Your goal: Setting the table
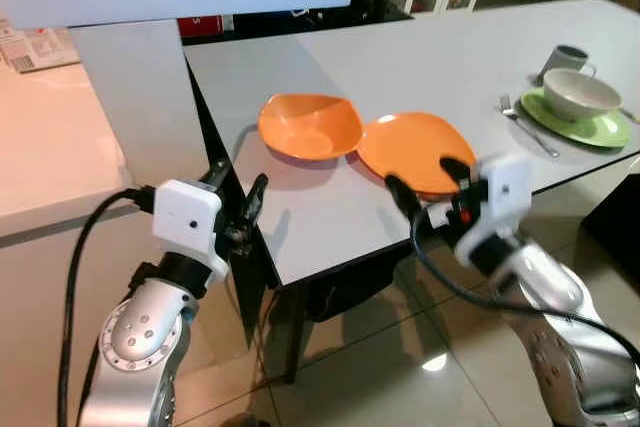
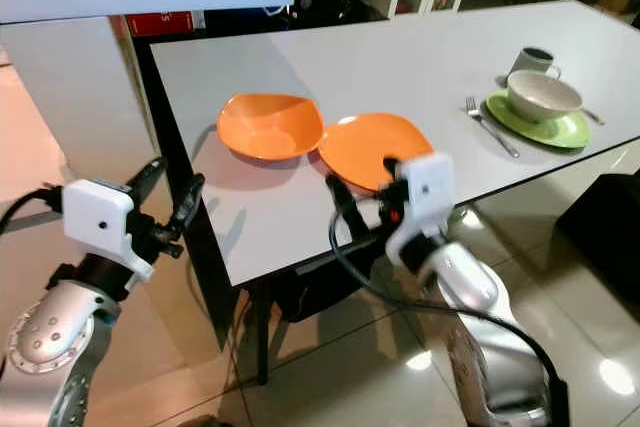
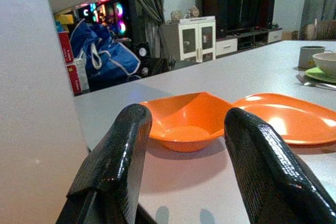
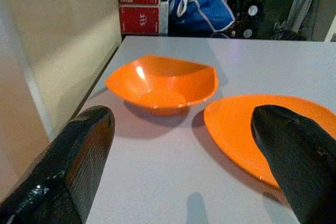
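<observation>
Both claws are held wide and empty, the right claw (image 1: 428, 185) over the near rim of the orange plate (image 1: 412, 147) at the table (image 1: 330, 212) edge, so the plate could be pushed against the touching bowl (image 1: 308, 125) by a low approach, while the left claw (image 1: 236, 199) could be caught on the table corner.

The left gripper (image 3: 181, 166) has its two black fingers (image 3: 113, 166) spread apart, held low at the near edge of the grey table (image 3: 247, 69). An orange bowl (image 3: 185, 120) sits on the table just beyond the fingers, framed between them. An orange plate (image 3: 286, 116) lies beside the bowl, their rims touching or nearly so. Farther along the table from the bowl stand a pale bowl on a green plate (image 3: 315, 73), a grey mug (image 3: 310, 55), and what may be a fork. Behind the table, past the bowl, lies a blue bag (image 3: 105, 56).
</observation>
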